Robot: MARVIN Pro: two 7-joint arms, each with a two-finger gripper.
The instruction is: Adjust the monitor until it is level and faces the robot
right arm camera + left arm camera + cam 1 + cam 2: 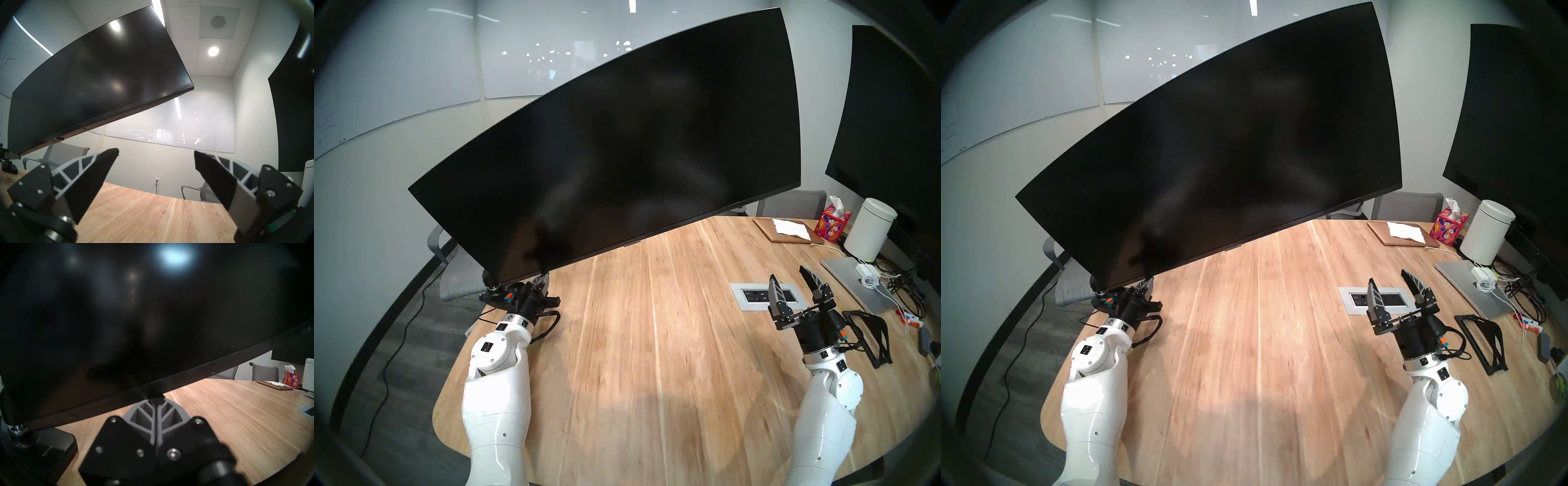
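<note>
Tilting glossy curved monitor (pixel 619 142).

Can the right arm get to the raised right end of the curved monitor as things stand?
Probably yes. The right end effector is open and empty above bare table, with only open air up to the monitor; that corner sits high, though, so reach is uncertain.

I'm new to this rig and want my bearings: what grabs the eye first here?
The huge curved black monitor, steeply tilted, its left end low near the wooden table. The shut left gripper sits under that low edge, while the right gripper hangs open over the table's right side.
</note>
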